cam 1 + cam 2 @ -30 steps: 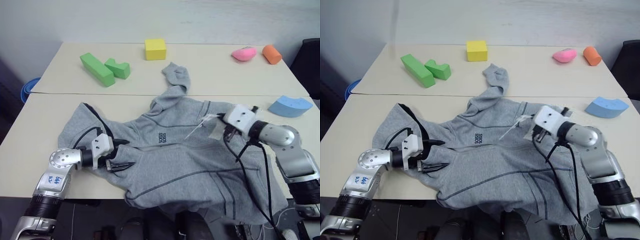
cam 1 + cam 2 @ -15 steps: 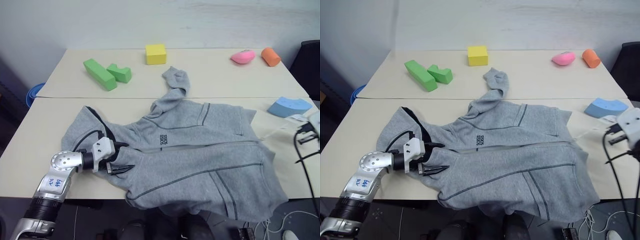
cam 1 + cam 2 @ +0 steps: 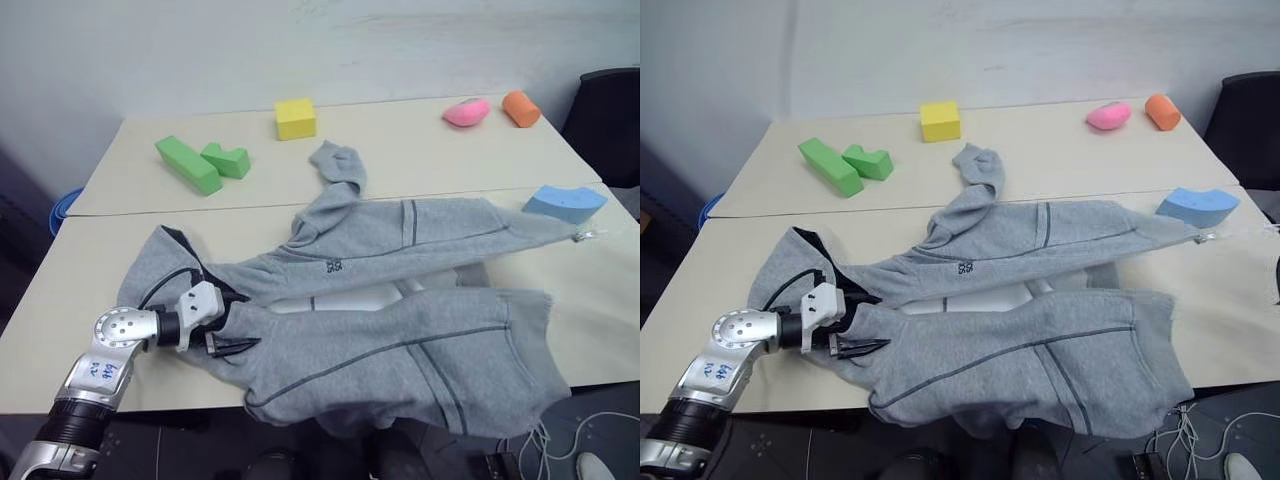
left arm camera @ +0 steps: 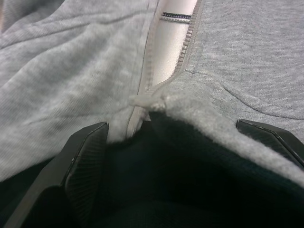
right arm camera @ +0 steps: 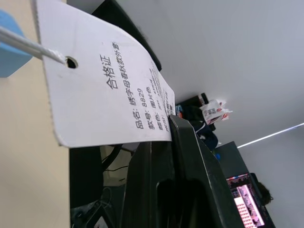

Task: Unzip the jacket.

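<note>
Zip of the large light-grey hooded fabric jacket (image 3: 380, 300) on the bench (image 3: 420, 150) now gapes open mid-chest, right claw (image 5: 166, 156) clenched on its white paper tag (image 5: 104, 80), left claw (image 3: 232, 333) spread around the collar: mostly unzipped.

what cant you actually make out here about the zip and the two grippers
- Zipper slider: too small to find along the jacket opening in the head views.
- Left gripper: in the left wrist view, grey fabric lies over the space between its wide-apart fingers, hiding any contact.
- Right gripper: shut on the paper tag; the tag covers one fingertip.
</note>
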Robot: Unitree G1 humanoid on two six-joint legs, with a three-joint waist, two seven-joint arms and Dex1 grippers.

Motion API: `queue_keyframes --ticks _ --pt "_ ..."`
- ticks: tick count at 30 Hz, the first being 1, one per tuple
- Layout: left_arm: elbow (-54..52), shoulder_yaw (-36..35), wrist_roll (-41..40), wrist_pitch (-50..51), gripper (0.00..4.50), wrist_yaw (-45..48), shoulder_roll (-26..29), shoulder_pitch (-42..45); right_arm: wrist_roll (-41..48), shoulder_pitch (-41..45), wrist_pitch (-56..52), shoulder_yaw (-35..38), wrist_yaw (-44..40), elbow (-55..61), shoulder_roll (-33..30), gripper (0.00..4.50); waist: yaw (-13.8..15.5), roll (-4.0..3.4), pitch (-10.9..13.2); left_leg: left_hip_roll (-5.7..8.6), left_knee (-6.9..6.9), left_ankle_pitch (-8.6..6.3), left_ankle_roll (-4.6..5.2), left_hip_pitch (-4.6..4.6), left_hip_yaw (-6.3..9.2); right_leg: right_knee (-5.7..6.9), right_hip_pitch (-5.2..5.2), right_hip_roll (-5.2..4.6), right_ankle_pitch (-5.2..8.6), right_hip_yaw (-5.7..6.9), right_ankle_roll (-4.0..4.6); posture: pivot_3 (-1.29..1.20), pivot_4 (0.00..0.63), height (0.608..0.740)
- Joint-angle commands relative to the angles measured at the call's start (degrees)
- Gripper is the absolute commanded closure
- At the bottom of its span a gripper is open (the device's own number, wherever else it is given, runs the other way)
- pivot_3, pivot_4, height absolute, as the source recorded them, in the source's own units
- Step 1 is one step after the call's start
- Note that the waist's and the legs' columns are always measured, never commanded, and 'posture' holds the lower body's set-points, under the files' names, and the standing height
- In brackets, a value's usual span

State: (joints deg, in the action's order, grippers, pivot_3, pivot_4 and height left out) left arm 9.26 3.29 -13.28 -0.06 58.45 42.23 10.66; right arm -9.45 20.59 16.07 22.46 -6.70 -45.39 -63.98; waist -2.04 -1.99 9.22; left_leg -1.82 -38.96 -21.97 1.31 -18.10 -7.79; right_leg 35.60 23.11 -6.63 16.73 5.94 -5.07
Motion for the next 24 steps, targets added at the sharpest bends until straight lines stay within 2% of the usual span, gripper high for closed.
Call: queue_keyframes --ticks 1,6,7,9,12,15,18,20,21,22,24 --pt "5.36 3.42 6.17 1.1 0.0 -0.32 1.46 -3.97 1.03 0.48 1.81 -1.83 -3.45 0.84 -0.6 4.46 -0.24 -0.01 -0.01 -0.01 0.03 0.0 -0.02 0.0 -0.04 0.03 0.0 0.0 0.01 -0.04 0.02 0.0 0.15 0.74" --pt "3.74 1.21 2.26 -0.28 0.0 0.81 0.41 -3.53 8.14 -2.71 -4.96 -1.19 -14.23 1.42 3.77 4.46 -0.58 0.02 0.01 -0.07 0.11 0.0 -0.03 0.05 -0.11 0.02 -0.11 0.03 0.03 -0.09 0.03 0.0 0.15 0.74" --pt "2.45 0.04 0.58 0.48 0.0 1.15 0.41 -3.55 10.7 -4.44 -5.44 -0.02 -17.05 2.84 4.75 4.28 -0.55 0.02 0.01 -0.07 0.11 0.0 -0.03 0.04 -0.1 0.02 -0.11 0.03 0.03 -0.08 0.04 0.0 0.15 0.74" --pt "-0.85 -2.72 -3.79 3.53 0.0 1.62 0.16 -3.97 12.94 -7.75 -4.26 1.35 -19.65 5.21 5.17 3.86 -0.58 0.05 0.03 -0.07 0.11 0.0 -0.03 0.1 -0.04 -0.01 -0.01 0.03 0.03 -0.05 0.04 0.0 0.15 0.74" --pt "-7.7 -7.18 -10.99 7.88 0.0 3.51 0.99 -5.28 19.58 -12.29 -0.67 5.33 -28.04 9.76 4.87 2.93 -0.56 0.07 0.08 -0.03 0.1 -0.01 -0.01 -0.23 -0.14 0.07 0.45 0.0 0.03 -0.11 0.04 0.0 0.15 0.74" --pt "-16.27 -11.68 -18.57 16.24 0.0 5.87 4.66 -6.81 30.94 -18.28 -4.3 10.29 -41.61 19.4 5.79 1.92 -0.68 0.69 0.61 -0.08 0.07 0.0 -0.02 -0.23 -0.16 0.13 0.48 0.04 0.03 -0.13 0.04 0.0 0.15 0.74" --pt "-20.48 -14.57 -21.24 19.97 0.0 8.43 8.61 -8.77 37.7 -24.05 -10.88 11.87 -49.39 29.35 6.56 0.94 -0.47 1.28 0.79 -0.21 -0.02 -0.03 -0.07 -0.22 -0.04 0.15 0.38 0.07 0.03 -0.08 0.05 0.0 0.15 0.74" --pt "-21.44 -17.11 -20.8 19.02 0.0 8.97 9.91 -10.55 43.54 -26.54 -16.23 12.06 -51.52 38.92 8.33 0.24 -0.22 1.3 0.8 -0.2 -0.02 -0.1 -0.06 -0.25 0.01 0.06 0.38 0.05 0.03 -0.07 0.06 0.0 0.15 0.74" --pt "-21.56 -18.3 -20.65 18.31 0.0 9.75 10.29 -11.99 46.2 -27.37 -18.9 11.55 -51.72 43.58 9.24 0.04 -0.14 1.3 0.8 -0.21 -0.02 -0.14 -0.05 -0.24 0.01 0.05 0.39 0.04 0.03 -0.08 0.06 0.0 0.15 0.74" --pt "-21.49 -19.27 -19.46 16.24 0.0 10.77 10.58 -13.95 47.83 -28.89 -20.67 10.08 -53.89 48.12 9.41 0.04 -0.08 1.27 0.8 -0.21 -0.01 -0.17 -0.05 -0.27 0.01 0.03 0.41 0.04 0.04 -0.08 0.08 0.0 0.15 0.74" --pt "-20.82 -21.31 -17.44 11.59 0.0 12.9 10.59 -17.92 45.71 -31.11 -16.41 5.79 -58.53 55.07 10.84 0.04 0.15 1.24 0.81 -0.22 -0.01 -0.24 -0.04 -0.31 -0.03 0.04 0.5 0.04 0.07 -0.08 0.14 0.0 0.15 0.74"
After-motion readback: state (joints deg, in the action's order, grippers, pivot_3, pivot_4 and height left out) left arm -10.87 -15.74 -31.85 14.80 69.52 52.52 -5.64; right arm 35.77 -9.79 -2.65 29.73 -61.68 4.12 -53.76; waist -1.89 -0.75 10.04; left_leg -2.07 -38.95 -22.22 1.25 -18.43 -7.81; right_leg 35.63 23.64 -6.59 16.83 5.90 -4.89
